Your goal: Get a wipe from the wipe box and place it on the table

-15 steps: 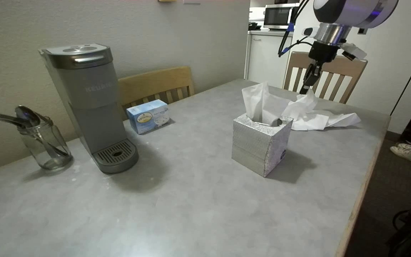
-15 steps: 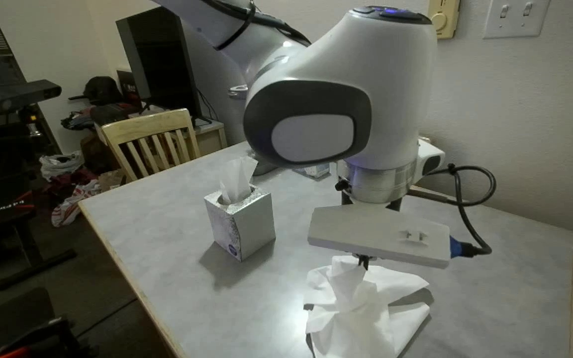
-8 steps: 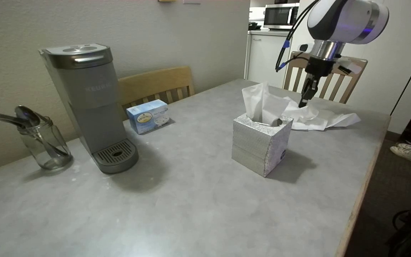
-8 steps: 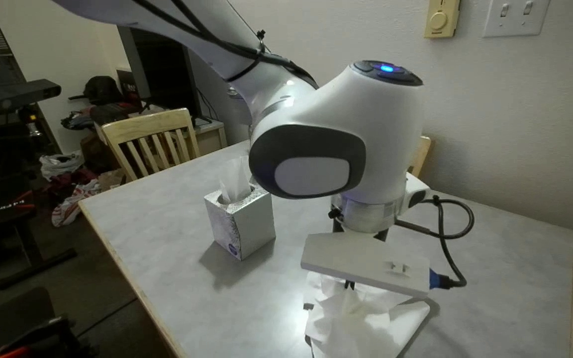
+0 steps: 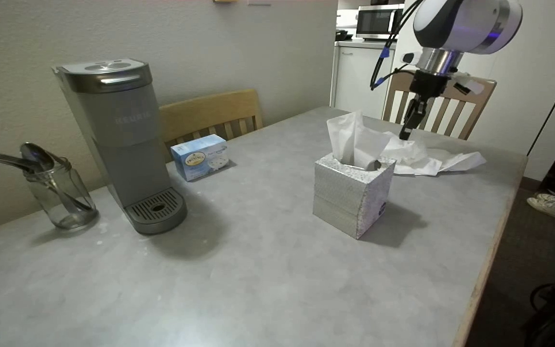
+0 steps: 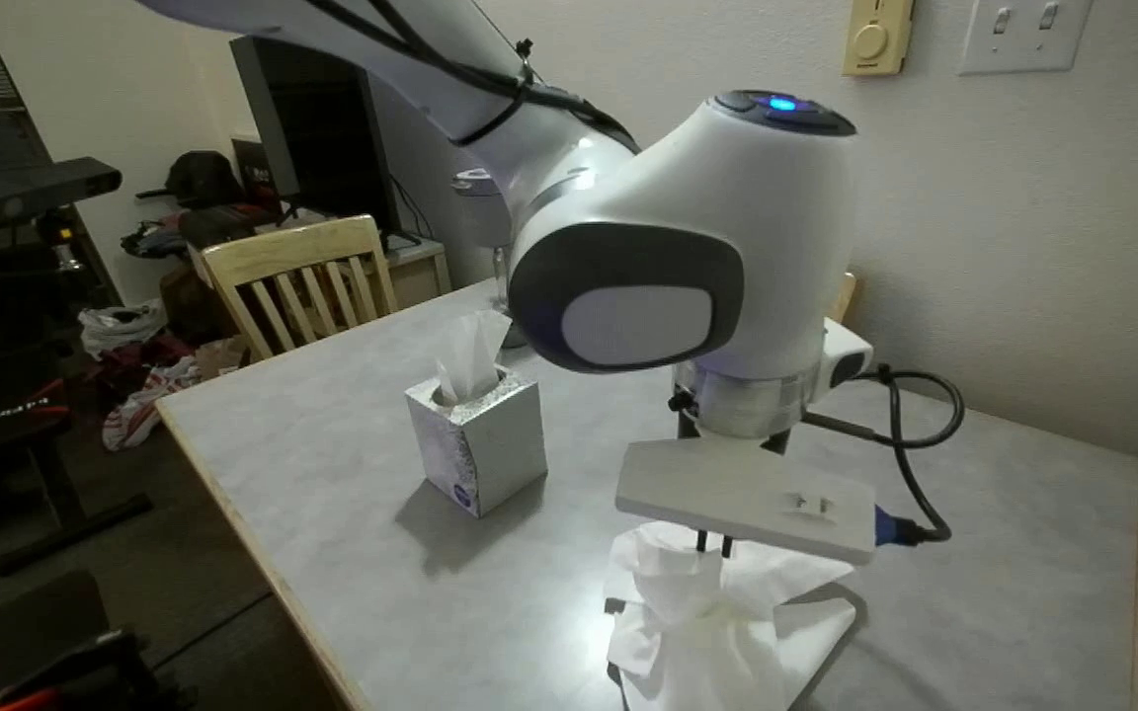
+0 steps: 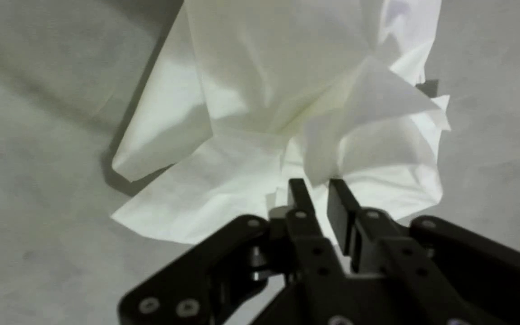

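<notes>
On table (image 5: 239, 274), crumpled white wipe (image 7: 269, 90)

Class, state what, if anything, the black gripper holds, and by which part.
Nothing is held; the gripper stands open over the crumpled white paper wipe.

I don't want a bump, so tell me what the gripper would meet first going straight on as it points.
The gripper would most likely meet the crumpled wipe first, with the table beneath; exact depth is unclear.
</notes>
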Controlling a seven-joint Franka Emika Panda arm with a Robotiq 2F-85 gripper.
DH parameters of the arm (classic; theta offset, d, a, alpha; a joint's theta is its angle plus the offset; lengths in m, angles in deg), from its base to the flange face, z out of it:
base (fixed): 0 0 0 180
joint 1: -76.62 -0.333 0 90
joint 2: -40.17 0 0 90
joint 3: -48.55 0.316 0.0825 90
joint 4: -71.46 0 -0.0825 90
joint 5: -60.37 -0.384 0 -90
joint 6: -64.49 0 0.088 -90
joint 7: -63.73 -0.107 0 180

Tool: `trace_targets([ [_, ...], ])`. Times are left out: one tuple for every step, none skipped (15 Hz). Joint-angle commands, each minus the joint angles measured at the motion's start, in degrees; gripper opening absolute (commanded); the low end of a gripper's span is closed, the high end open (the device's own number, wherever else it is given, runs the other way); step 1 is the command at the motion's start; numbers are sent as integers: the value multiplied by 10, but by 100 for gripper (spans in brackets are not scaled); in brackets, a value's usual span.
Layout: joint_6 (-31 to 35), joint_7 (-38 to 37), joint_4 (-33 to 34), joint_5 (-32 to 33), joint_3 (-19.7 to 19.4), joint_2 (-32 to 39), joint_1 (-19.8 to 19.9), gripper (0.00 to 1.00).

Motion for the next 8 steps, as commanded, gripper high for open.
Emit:
trace_targets([
  [-7, -31, -15, 21, 4, -55, 2, 50],
  [-10, -43, -16, 25, 2, -68, -2, 58],
  [-13, -63, -19, 35, -3, -84, -9, 64],
  [-19, -79, -19, 41, -4, -97, -13, 72],
  [-26, -104, -22, 47, -5, -113, -19, 78],
  [-32, -124, -22, 53, -6, -127, -25, 86],
  [-40, -151, -23, 62, -7, -141, -34, 92],
  [-53, -176, -21, 74, -9, -154, -42, 98],
])
